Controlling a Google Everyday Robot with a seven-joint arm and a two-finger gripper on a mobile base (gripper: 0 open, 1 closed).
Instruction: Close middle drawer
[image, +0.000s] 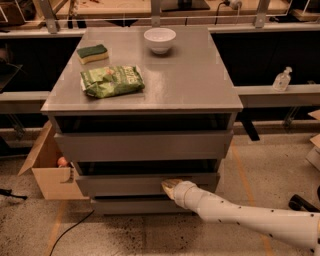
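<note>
The grey cabinet (145, 95) has three drawer fronts. The middle drawer (125, 184) stands only a little way out, with a narrow dark gap above its flat front. My gripper (169, 188) is at the end of the white arm, which comes in from the lower right. Its tip presses against the middle drawer's front, right of centre. The top drawer (142, 146) sits above it and the lowest front (135, 205) shows just below.
On the cabinet top lie a green chip bag (112, 80), a green and yellow sponge (92, 53) and a white bowl (159, 39). An open cardboard box (50, 170) stands on the floor at the left. A clear bottle (282, 80) sits on the right ledge.
</note>
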